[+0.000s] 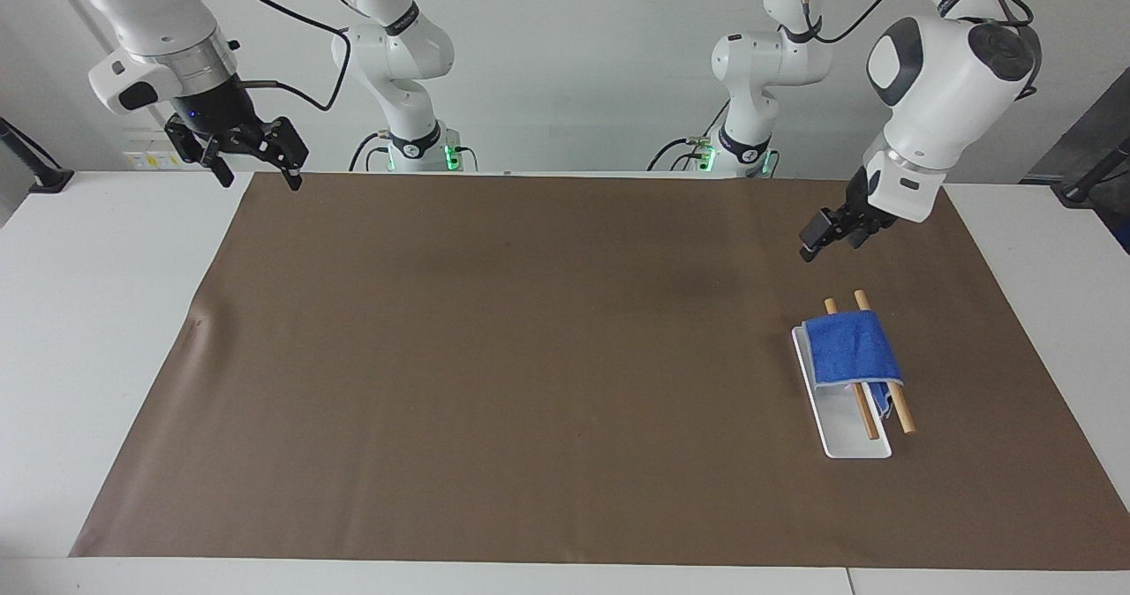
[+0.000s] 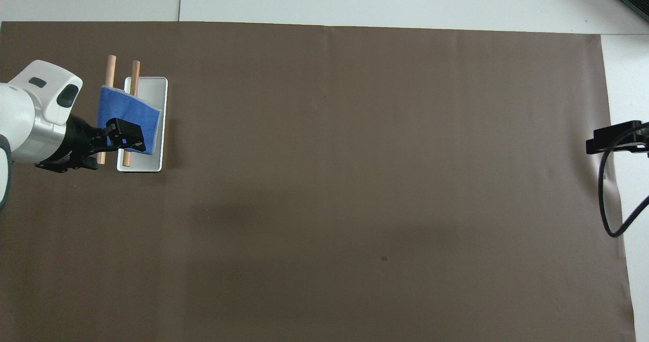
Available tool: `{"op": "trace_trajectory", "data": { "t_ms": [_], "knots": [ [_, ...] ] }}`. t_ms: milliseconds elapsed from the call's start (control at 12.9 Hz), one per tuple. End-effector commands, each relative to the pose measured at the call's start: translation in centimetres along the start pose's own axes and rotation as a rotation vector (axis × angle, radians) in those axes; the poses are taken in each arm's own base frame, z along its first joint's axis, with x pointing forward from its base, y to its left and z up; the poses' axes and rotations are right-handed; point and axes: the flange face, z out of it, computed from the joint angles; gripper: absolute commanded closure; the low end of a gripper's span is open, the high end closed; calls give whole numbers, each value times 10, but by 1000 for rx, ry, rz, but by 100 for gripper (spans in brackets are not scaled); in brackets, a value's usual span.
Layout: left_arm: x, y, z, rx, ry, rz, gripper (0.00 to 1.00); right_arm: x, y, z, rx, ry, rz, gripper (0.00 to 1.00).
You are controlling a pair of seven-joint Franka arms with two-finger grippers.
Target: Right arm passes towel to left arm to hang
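The blue towel [image 1: 852, 352] hangs folded over two wooden dowels [image 1: 904, 415] of a small rack with a white tray base [image 1: 847, 436], toward the left arm's end of the brown mat. It also shows in the overhead view [image 2: 124, 116]. My left gripper [image 1: 817, 240] is open and empty, raised in the air above the mat by the rack, clear of the towel. In the overhead view the left gripper [image 2: 101, 146] covers the towel's edge. My right gripper [image 1: 253, 161], blue light on its wrist, is open and empty, and waits over the mat's edge at the right arm's end.
The brown mat [image 1: 530, 357] covers most of the white table [image 1: 97, 312]. The right gripper's tip and its black cable [image 2: 606, 200] show at the mat's edge in the overhead view. Two more white arm bases [image 1: 410, 136] stand at the table's robot side.
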Motion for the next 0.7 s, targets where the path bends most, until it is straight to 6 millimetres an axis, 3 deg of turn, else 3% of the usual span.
{"op": "trace_trajectory", "data": {
  "t_ms": [0,155,233,622],
  "knots": [
    [-10,-8,-4,51,-1,83,0,4,3,-9,-4,-9,0,0],
    [-8,-13,-8,115,19,253,0,1,5,-3,-2,-20,4,0],
    [-6,-17,-13,115,17,258,0,-2,4,-2,-1,-25,6,0],
    [5,-11,-78,126,-1,310,0,-3,-2,-1,-2,-28,30,0]
  ]
}}
